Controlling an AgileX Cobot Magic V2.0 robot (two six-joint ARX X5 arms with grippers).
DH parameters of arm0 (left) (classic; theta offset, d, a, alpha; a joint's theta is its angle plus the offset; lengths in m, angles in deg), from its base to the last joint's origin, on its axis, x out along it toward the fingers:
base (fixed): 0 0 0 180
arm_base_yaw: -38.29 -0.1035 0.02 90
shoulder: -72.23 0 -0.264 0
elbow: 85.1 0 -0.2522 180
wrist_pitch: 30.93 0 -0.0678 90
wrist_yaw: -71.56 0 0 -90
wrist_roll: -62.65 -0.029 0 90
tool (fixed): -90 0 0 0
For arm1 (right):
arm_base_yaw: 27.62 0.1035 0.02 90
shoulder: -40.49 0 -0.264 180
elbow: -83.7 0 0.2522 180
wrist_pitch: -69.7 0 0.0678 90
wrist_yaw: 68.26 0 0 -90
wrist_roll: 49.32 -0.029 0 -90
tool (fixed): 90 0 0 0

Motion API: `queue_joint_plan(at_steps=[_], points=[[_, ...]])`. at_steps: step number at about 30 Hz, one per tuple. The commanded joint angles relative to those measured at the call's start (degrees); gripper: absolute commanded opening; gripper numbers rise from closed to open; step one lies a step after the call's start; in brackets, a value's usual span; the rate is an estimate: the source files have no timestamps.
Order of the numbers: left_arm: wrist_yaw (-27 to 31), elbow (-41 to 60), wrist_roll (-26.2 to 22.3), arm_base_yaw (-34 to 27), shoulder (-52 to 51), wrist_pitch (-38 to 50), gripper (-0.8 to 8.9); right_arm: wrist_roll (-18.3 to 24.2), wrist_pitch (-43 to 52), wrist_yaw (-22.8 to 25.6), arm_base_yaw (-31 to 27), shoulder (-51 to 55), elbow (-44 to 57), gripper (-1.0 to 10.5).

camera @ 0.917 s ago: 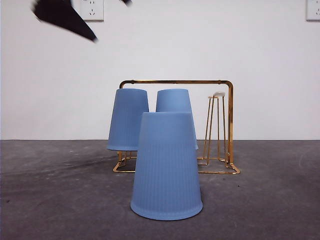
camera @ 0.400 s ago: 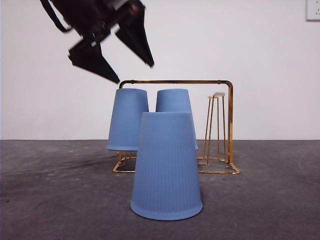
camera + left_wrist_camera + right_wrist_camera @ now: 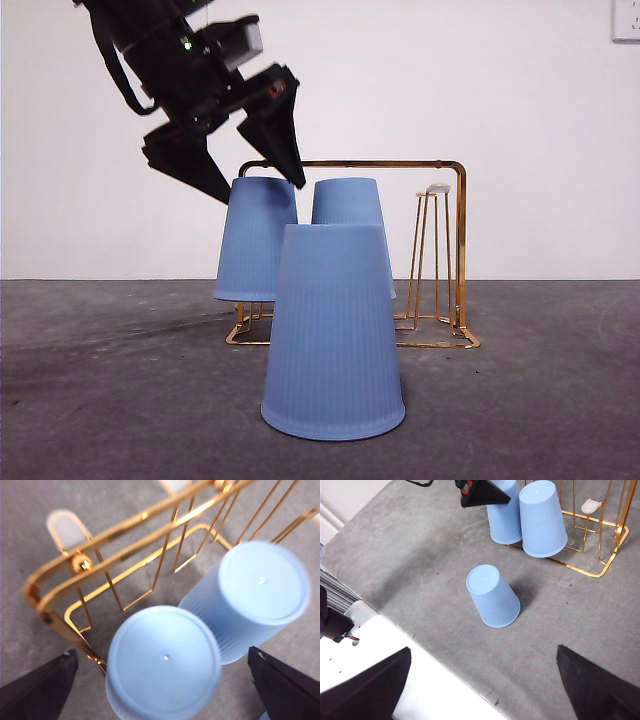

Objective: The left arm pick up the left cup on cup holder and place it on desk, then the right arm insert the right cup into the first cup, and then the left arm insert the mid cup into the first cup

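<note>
We see three pale blue plastic cups, all upside down, tapering from a wide rim to a flat, narrower base, with fine vertical ribbing on their sides. One cup (image 3: pixel 333 335) stands alone on the desk (image 3: pixel 120 400), near the camera and in front of the rack. Two more sit on the cup holder (image 3: pixel 455 250), a shiny gold wire rack with a rectangular base, thin upright pegs and an arched bar across the top. The left cup on the rack (image 3: pixel 256 240) and the middle cup (image 3: pixel 347 200) are slipped over pegs just beside each other. At the rack's right end a bare peg (image 3: pixel 436 190) shows its rounded white tip.

The left gripper (image 3: pixel 255 175) reaches in from the upper left, black and angular, a small green light on its body. Its two pointed jaws are spread wide and hold nothing; they hover just above the flat top of the left cup on the rack, one jaw on each side of it. From the left wrist view that cup's round base (image 3: pixel 164 662) lies between the jaw tips, with a tiny mark at its centre.

The right gripper (image 3: pixel 485 685) waits well apart above the desk's edge, jaws parted wide and empty.

The desk is matte dark grey with faint pale scuffs and specks. Behind it rises a plain white wall (image 3: pixel 540 120), with a wall socket (image 3: pixel 627 20) at its upper right corner.
</note>
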Motion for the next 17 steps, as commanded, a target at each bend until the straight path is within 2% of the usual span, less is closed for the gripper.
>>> queue_joint_plan(at_steps=[1, 3, 8, 14, 17], points=[[0.2, -1.2, -1.2, 0.2, 2.4, 0.8, 5.57, -0.7, 0.3, 0.2, 0.5, -0.1, -1.2, 4.7], [0.2, -1.2, -1.3, 0.2, 2.8, 1.1, 5.35, -0.7, 0.3, 0.2, 0.5, -0.1, -1.2, 4.7], [0.2, -1.2, -1.4, 0.2, 2.9, 2.5, 4.05, -0.7, 0.3, 0.3, 0.5, -0.1, -1.2, 4.7], [0.2, -1.2, -1.4, 0.1, 2.9, 2.6, 3.62, -0.7, 0.3, 0.9, 0.5, -0.1, -1.2, 4.7], [0.2, -1.2, -1.4, 0.0, 2.9, 2.6, 2.98, -0.7, 0.3, 0.9, 0.5, -0.1, -1.2, 4.7]])
